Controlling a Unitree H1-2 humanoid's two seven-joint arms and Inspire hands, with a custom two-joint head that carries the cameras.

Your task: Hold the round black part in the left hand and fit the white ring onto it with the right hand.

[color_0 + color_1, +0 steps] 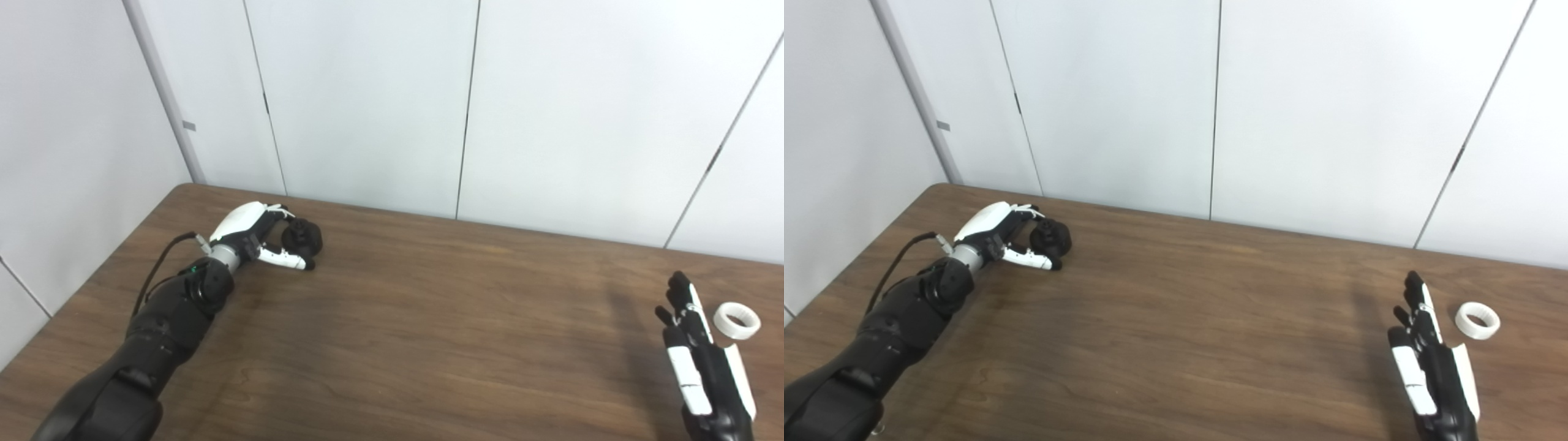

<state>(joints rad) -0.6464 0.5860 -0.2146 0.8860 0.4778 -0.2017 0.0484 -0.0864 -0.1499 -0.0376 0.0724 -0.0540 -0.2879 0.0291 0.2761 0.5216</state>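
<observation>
Hands sit far apart on the brown wooden table, one at each end. Over at the far left corner, the left hand lies low on the tabletop with its fingers curled round the round black part, and the part looks to be resting on the wood inside that clasp. Across on the right side, the right hand is stretched out flat, fingers straight and apart, grasping nothing. White ring lies on the table just beside those fingertips, to their right, apart from them with bare wood showing between. Pale wall panels stand behind the table's far edge.
</observation>
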